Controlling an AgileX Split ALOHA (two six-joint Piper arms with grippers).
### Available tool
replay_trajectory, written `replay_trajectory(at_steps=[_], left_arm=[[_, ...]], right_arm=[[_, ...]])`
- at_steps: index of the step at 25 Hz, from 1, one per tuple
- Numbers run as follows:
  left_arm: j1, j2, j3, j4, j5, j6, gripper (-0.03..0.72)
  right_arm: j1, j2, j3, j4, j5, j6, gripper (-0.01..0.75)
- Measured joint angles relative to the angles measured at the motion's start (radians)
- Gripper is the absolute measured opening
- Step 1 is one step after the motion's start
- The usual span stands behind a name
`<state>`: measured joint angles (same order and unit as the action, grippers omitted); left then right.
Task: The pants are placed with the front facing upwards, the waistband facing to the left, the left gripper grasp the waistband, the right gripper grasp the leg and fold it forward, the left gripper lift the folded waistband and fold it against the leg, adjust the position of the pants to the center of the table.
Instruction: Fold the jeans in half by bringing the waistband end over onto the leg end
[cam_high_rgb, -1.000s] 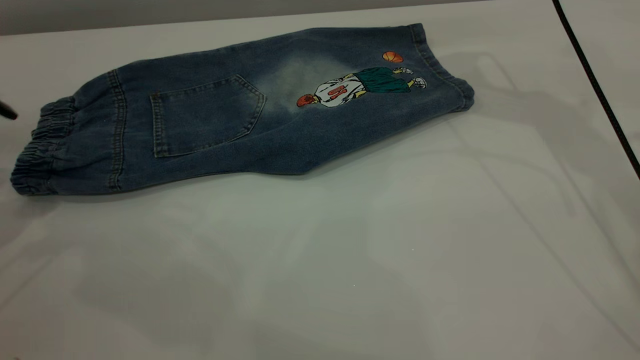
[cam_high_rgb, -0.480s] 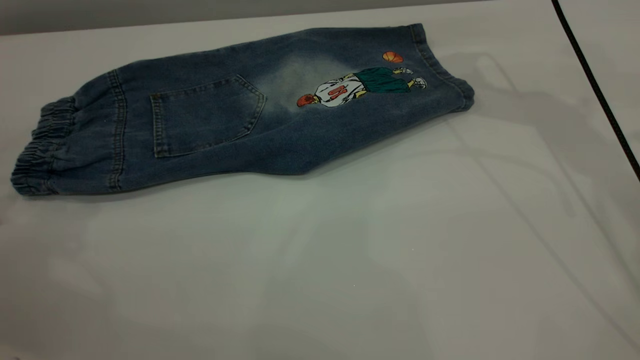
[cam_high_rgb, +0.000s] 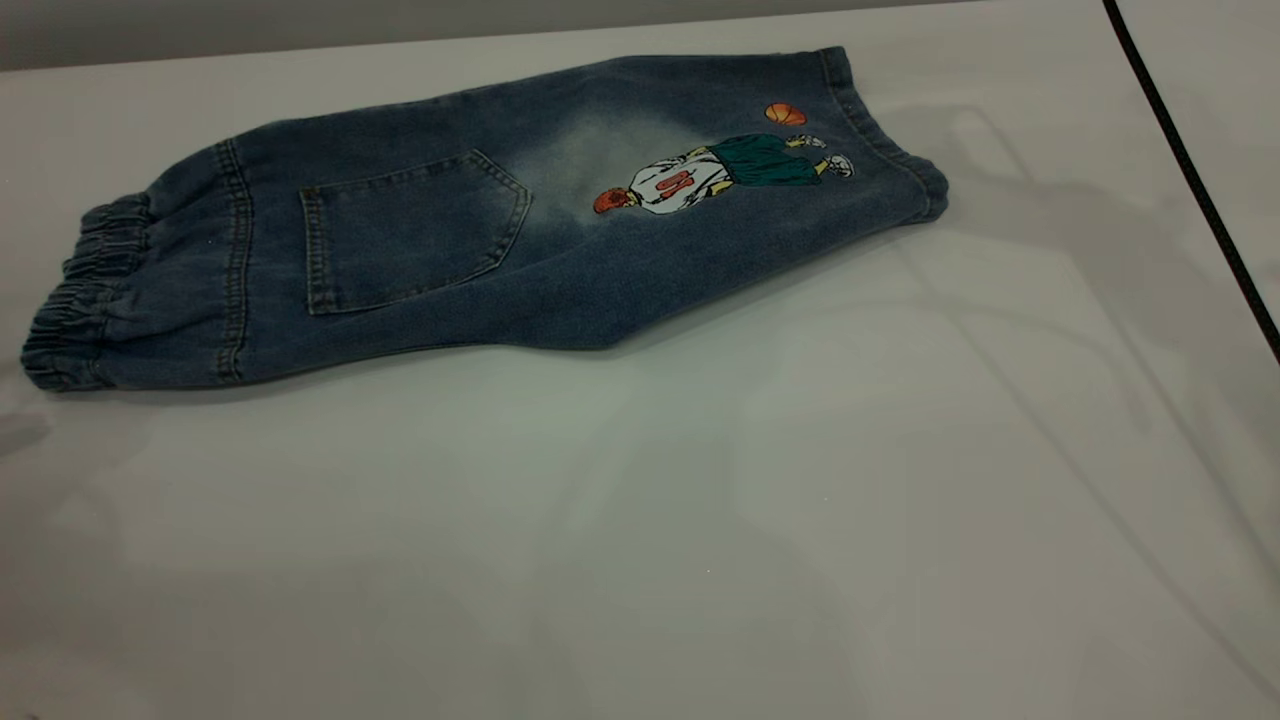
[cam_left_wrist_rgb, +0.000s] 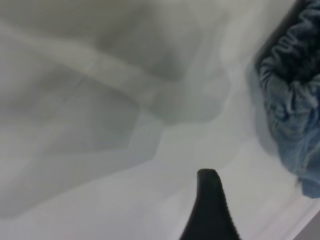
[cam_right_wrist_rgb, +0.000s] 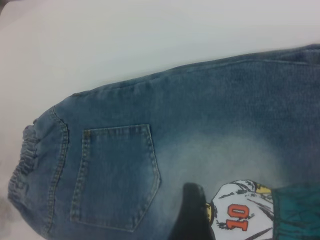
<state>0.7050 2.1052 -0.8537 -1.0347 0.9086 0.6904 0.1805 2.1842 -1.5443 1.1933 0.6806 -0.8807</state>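
We see the blue denim pants (cam_high_rgb: 480, 230) lying folded on the white-grey surface (cam_high_rgb: 700, 520), pocket up. Only wrist views show grippers: left gripper (cam_left_wrist_rgb: 210, 210) beside the gathered waistband (cam_left_wrist_rgb: 295, 95), right gripper (cam_right_wrist_rgb: 192, 210) above the print reading "10"; finger spread unclear.

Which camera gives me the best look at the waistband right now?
The exterior view: the whole waistband lies at the pants' left end. The left wrist view shows only a blurred edge; the right wrist view, a small part.
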Motion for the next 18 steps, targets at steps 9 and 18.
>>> replay_trajectory(at_steps=[9, 18], left_arm=[[-0.026, 0.077, 0.001, -0.192, -0.003, 0.147, 0.472], [-0.096, 0.124, 0.001, -0.380, -0.052, 0.267, 0.472]], right_arm=[[0.000, 0.000, 0.000, 0.000, 0.001, -0.014, 0.506], [0.000, 0.000, 0.000, 0.000, 0.002, -0.015, 0.506]])
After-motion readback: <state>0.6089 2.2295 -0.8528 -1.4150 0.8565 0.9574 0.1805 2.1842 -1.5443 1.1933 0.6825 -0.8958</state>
